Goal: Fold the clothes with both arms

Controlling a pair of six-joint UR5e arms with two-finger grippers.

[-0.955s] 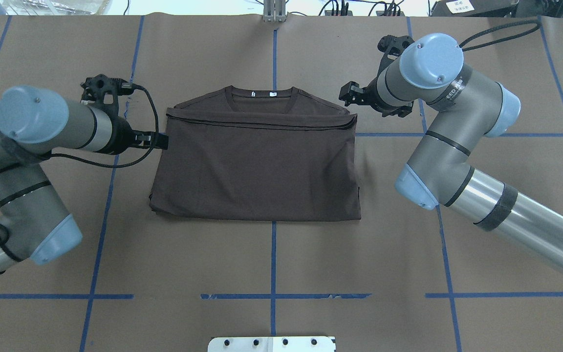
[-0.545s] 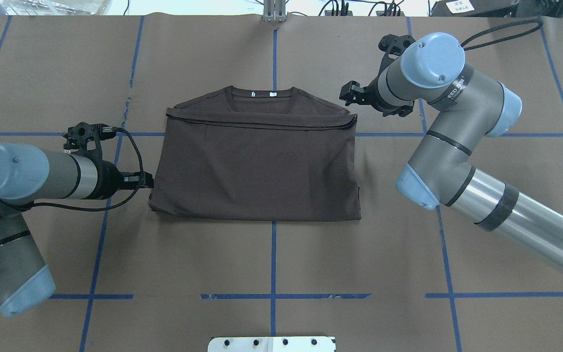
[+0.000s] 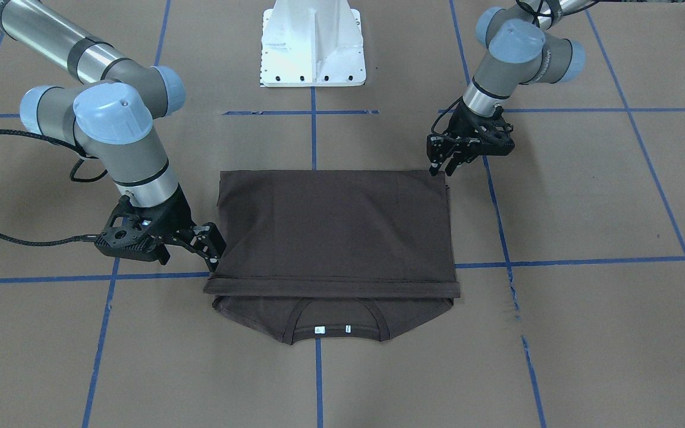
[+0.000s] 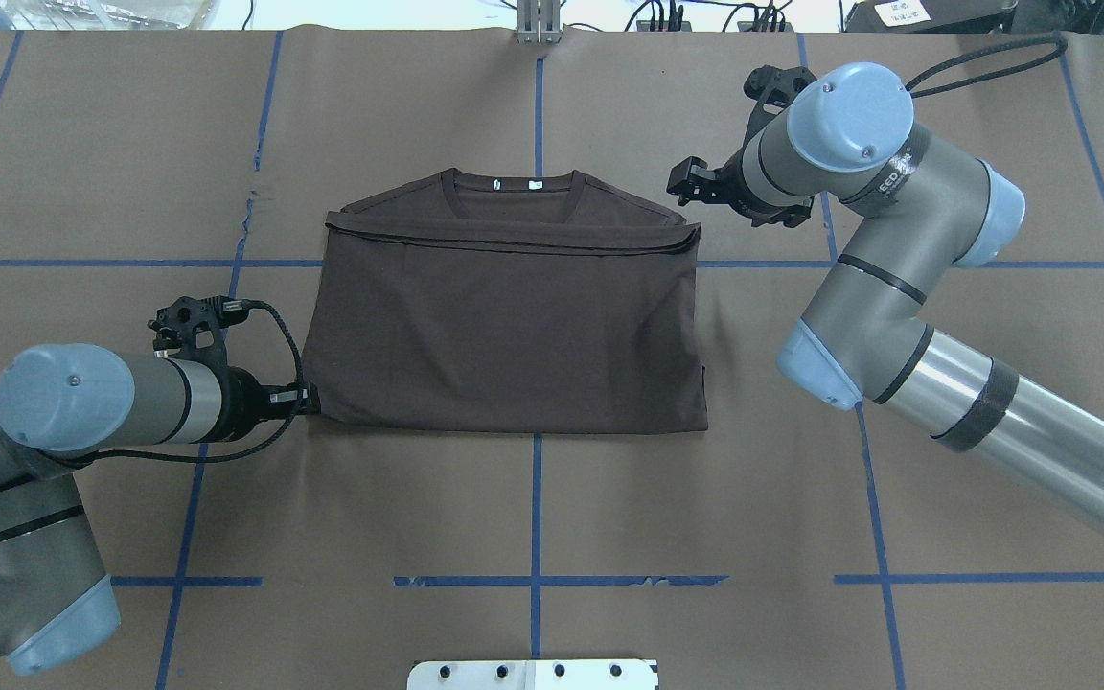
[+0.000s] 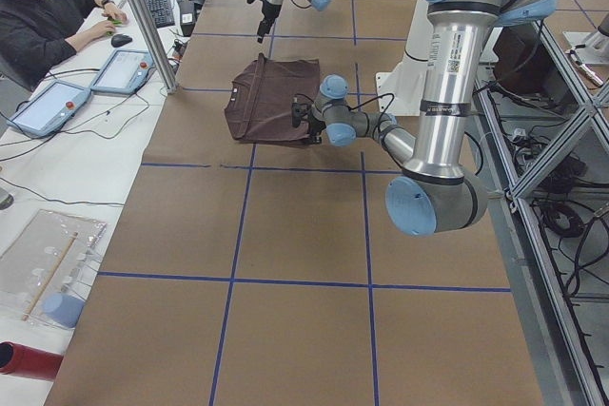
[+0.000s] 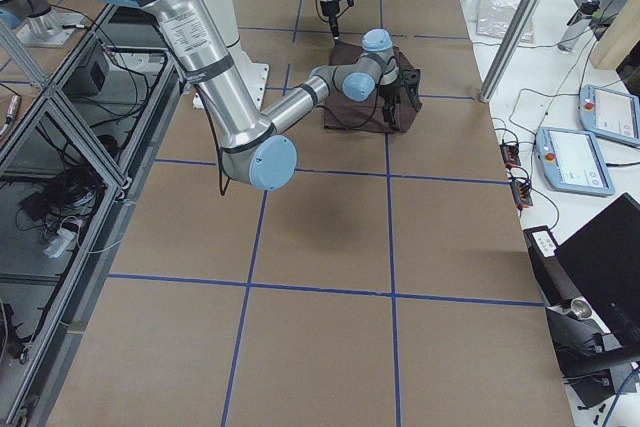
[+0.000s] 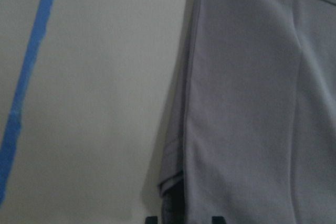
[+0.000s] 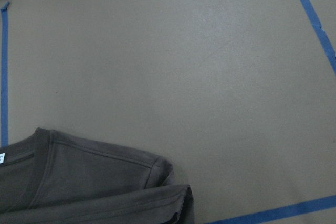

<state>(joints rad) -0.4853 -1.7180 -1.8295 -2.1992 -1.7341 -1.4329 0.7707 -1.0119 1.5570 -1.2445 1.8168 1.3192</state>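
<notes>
The clothes are one dark brown T-shirt [image 4: 504, 326] lying folded on the brown table paper, collar [image 4: 512, 187] and white tags on the far side, with the lower half laid up over the chest. My left gripper [image 4: 310, 400] sits low at the shirt's near-left corner [image 3: 441, 171], open. In the left wrist view that corner [image 7: 173, 187] lies between the two fingertips. My right gripper [image 4: 681, 187] is open beside the far-right shoulder [image 3: 216, 252], and I see nothing in it. The right wrist view shows mostly bare paper beside that shoulder [image 8: 105, 177].
Blue tape lines [image 4: 535, 517] grid the paper. The white base block [image 3: 313, 47] stands at the robot's side of the table. At the far side are a metal post [image 5: 143, 16], control tablets [image 5: 124, 68] and a seated person [image 5: 48, 26].
My left gripper has slid back along the shirt's left edge, from beside the fold near the collar to the near-left corner. The right arm has barely moved.
</notes>
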